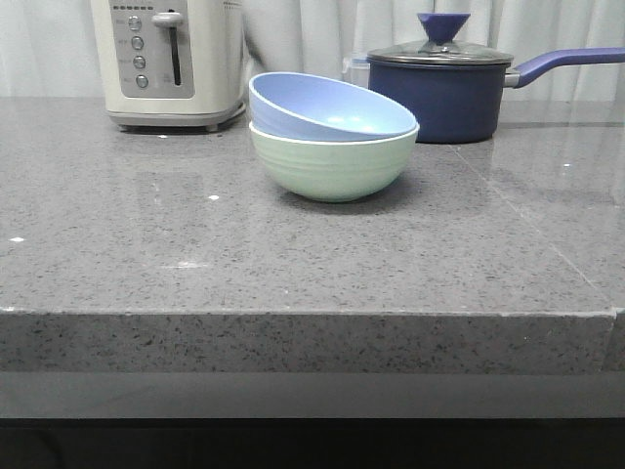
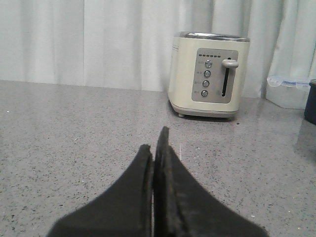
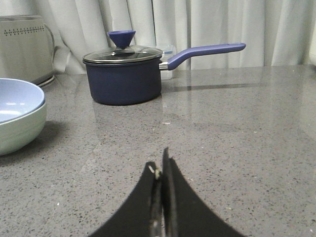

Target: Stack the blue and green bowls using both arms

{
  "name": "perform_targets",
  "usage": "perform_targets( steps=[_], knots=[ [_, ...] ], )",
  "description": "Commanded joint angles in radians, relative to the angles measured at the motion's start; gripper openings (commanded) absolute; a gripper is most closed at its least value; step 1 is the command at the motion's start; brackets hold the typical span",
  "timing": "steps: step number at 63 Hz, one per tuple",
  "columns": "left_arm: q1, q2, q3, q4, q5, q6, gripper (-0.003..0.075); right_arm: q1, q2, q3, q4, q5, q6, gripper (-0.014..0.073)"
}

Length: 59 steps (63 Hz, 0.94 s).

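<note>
Closest to the lens, the left gripper (image 2: pixel 154 143) has its black fingers pressed together with nothing between them, low over the grey stone counter (image 1: pixel 146 264). Left of the green bowl (image 1: pixel 332 168), near the back curtain, stands a cream toaster (image 1: pixel 168 61). That green bowl sits upright mid-counter, and the blue bowl (image 1: pixel 327 109) rests tilted inside it, its rim higher on the toaster's side. Right of the green bowl and behind it is a navy lidded saucepan (image 1: pixel 441 93). Its handle points away from the bowls. The right gripper (image 3: pixel 160 165) is likewise closed and empty, well apart from the green bowl.
</note>
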<state>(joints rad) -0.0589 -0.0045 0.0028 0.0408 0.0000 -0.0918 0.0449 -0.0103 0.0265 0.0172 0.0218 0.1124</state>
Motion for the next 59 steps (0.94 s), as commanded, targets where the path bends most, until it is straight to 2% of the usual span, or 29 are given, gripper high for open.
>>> perform_targets(
  steps=[1, 59],
  knots=[
    [0.002, -0.017, 0.008, 0.003, -0.078, -0.009, -0.002, -0.022, -0.02, -0.015, 0.003, -0.071, 0.001, -0.0054],
    [0.002, -0.017, 0.008, 0.003, -0.078, -0.009, -0.002, -0.035, -0.02, -0.015, 0.003, -0.071, 0.001, -0.0054]
  ],
)
